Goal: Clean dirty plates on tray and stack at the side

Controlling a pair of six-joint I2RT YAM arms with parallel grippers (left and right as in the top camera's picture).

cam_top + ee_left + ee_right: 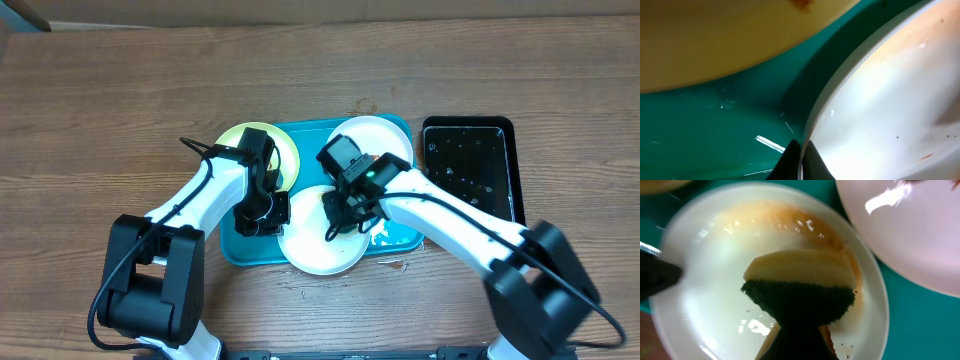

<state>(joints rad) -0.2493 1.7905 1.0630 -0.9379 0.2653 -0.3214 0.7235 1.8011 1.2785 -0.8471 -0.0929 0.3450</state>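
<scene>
The left gripper (801, 156) pinches the rim of 1 dirty white plate (710, 275); the right gripper (796, 332) holds a sponge (800, 282) on it.

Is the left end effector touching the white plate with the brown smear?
Touching. The left wrist view shows the left end effector clamped on the rim of the white plate.

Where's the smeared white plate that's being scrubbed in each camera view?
Overhead: the smeared white plate is at bottom centre, overhanging the tray's front edge.
Left wrist: it fills the right half, its rim between the left gripper fingers.
Right wrist: it fills centre and left, under the sponge.
Shared landmark: the turquoise tray.
</scene>
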